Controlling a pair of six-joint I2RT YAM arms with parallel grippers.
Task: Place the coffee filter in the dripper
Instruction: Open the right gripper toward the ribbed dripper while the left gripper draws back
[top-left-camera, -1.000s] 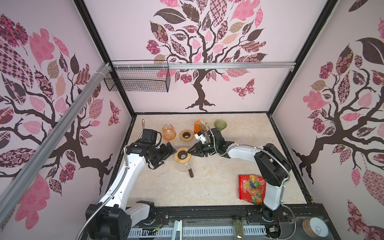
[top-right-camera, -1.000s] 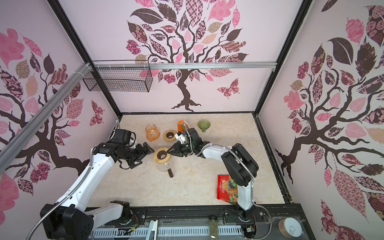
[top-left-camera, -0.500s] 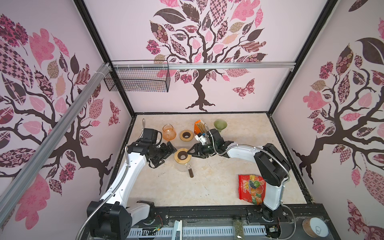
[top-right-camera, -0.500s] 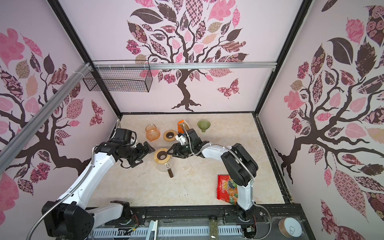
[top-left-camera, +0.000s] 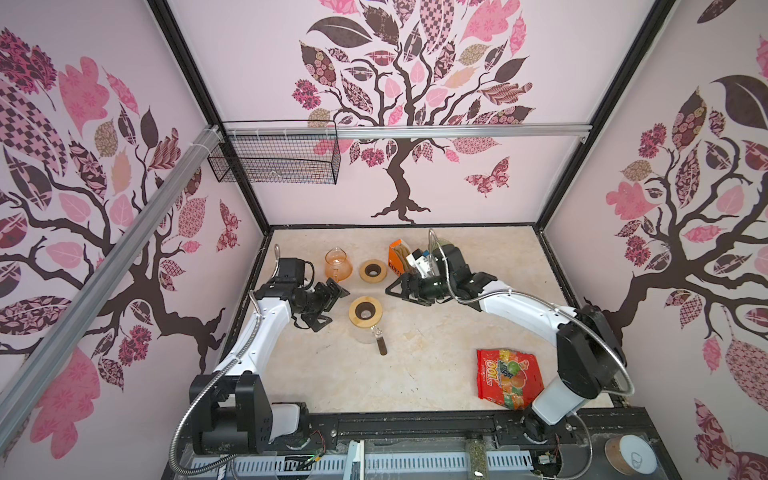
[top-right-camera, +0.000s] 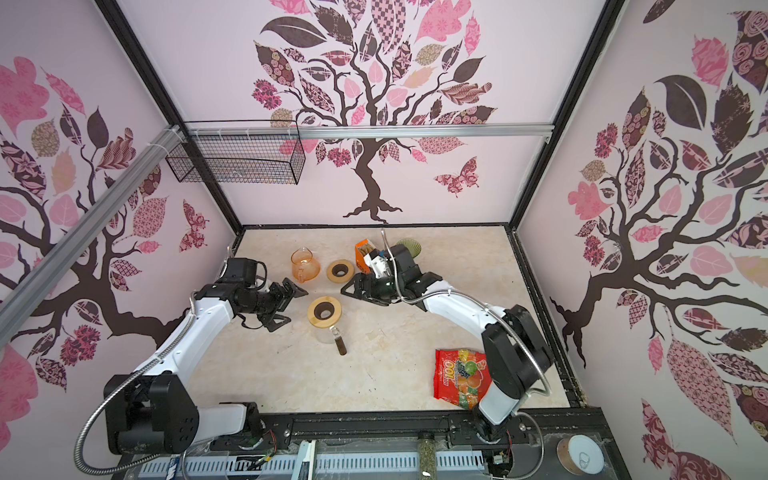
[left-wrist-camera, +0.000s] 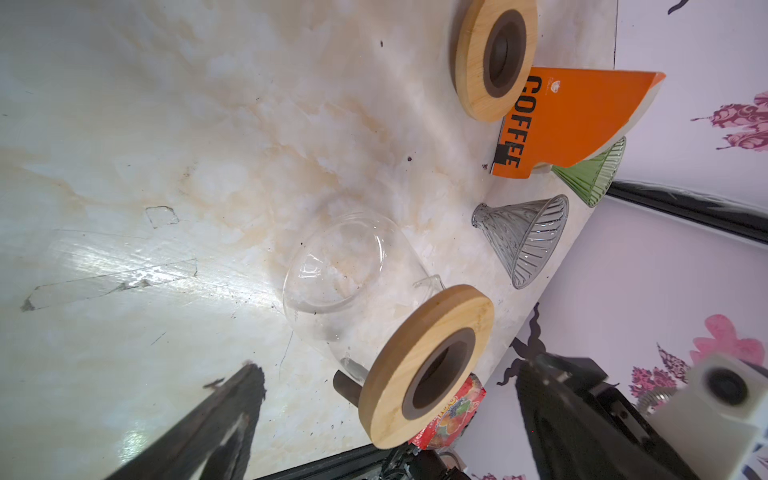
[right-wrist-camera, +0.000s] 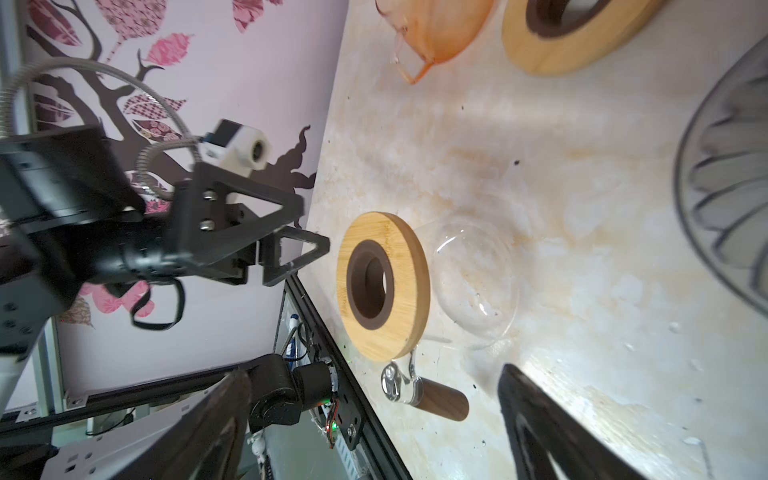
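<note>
Drippers (left-wrist-camera: 524, 239) number two, beside two wooden rings (left-wrist-camera: 428, 370) and two carafes (top-left-camera: 338, 264).

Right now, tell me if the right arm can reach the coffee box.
Probably yes. The right pincer is open and empty, and the box stands close beside it; but the pincer points away, and a glass dripper sits near the path.

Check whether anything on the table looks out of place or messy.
A red candy bag lies flat near the right arm's base, apart from the coffee gear. The table shows brownish stains and scratches around the clear jug.
</note>
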